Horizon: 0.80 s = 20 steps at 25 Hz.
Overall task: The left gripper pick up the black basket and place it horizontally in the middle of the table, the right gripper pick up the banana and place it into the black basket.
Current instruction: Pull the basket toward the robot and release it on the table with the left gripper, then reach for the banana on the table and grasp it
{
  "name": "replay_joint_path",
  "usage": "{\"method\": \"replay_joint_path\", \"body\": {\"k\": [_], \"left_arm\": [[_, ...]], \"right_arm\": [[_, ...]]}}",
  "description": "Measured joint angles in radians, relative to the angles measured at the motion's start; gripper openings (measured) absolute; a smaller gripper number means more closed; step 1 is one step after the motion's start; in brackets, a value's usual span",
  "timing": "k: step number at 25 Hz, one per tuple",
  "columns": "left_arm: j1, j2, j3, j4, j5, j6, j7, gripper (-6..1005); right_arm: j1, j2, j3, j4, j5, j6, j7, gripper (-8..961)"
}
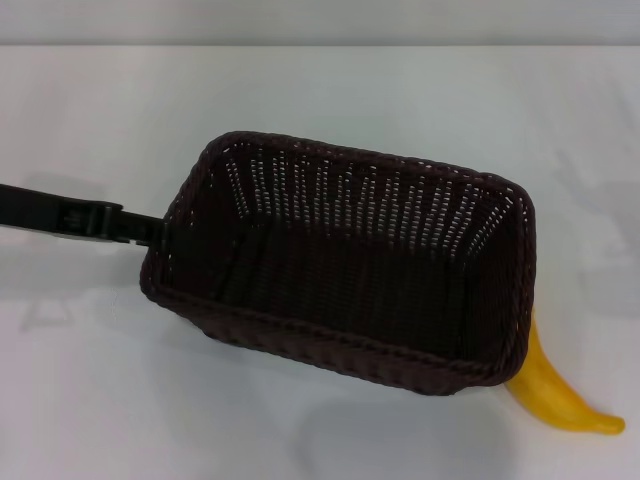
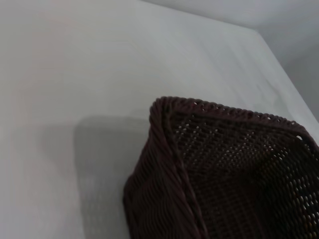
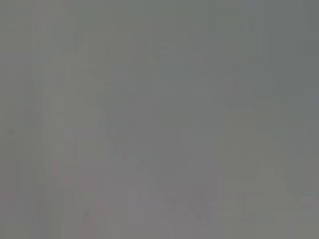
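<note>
Head view: the left pincer (image 1: 150, 228) reaches in from the left edge and meets the short left wall of the black basket (image 1: 340, 260), part open at its braided rim. The basket stands on the white surface, its mouth turned toward the camera and a shadow spread beside it. The banana (image 1: 555, 395) lies on the surface at the basket's near right corner, its upper end hidden behind that corner; whether the two touch cannot be told. Left wrist view: the basket's corner (image 2: 224, 169) stands beside its own shadow on the surface (image 2: 75, 74). The right pincer is not in view, and its wrist picture shows only a blank grey field. Judged step: letting go of the set-down basket and drawing the left pincer away. To do it well, free the rim before drawing back, and keep the basket from shifting against the banana so that the fruit stays reachable.
</note>
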Motion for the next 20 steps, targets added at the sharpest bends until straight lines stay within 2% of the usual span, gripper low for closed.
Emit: {"method": "replay_joint_path", "body": {"k": [3,7,13,16,17,20], "left_arm": [[0.005,0.005,-0.041,0.000,0.002,0.000,0.013,612],[0.021,0.008,-0.142,0.000,0.002,0.000,0.056,611],[0.050,0.008,-0.224,0.004,-0.003,0.000,0.130,609],[0.057,-0.003,-0.311,0.002,-0.009,-0.003,0.208,609],[0.058,-0.012,-0.368,-0.001,-0.016,-0.006,0.254,609],[0.061,-0.033,-0.486,-0.016,-0.040,-0.011,0.370,608]], "right_arm": [[-0.001,-0.003,-0.004,0.000,-0.004,0.001,-0.002,856],[-0.001,-0.008,-0.008,0.000,-0.007,-0.003,0.000,856],[0.006,-0.021,-0.011,0.000,-0.016,-0.003,0.013,856],[0.012,-0.042,-0.011,0.002,-0.038,-0.004,0.048,856],[0.013,-0.048,-0.011,0.004,-0.049,-0.005,0.062,856],[0.009,-0.081,-0.011,0.029,-0.110,-0.018,0.128,856]]}}
